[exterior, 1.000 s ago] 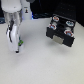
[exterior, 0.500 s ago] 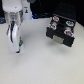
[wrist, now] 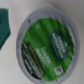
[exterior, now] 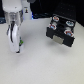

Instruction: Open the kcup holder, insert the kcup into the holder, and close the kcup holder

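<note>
In the exterior view the gripper (exterior: 16,46) hangs low over the white table (exterior: 40,67), its pale, slender fingers pointing down at a small pod with a green edge, the kcup (exterior: 20,48). Whether the fingers grip it or merely stand around it is too blurred to tell. The kcup holder (exterior: 61,31), a black boxy unit with a pale grey strip on its front, sits well apart toward the exterior view's right, with several round pods on its top. Smooth bare tabletop lies between them.

In the wrist view the kcup (wrist: 49,44) fills the frame: a round white rim around a glossy green foil lid with blurred printing. A teal shape (wrist: 4,29) shows at the edge.
</note>
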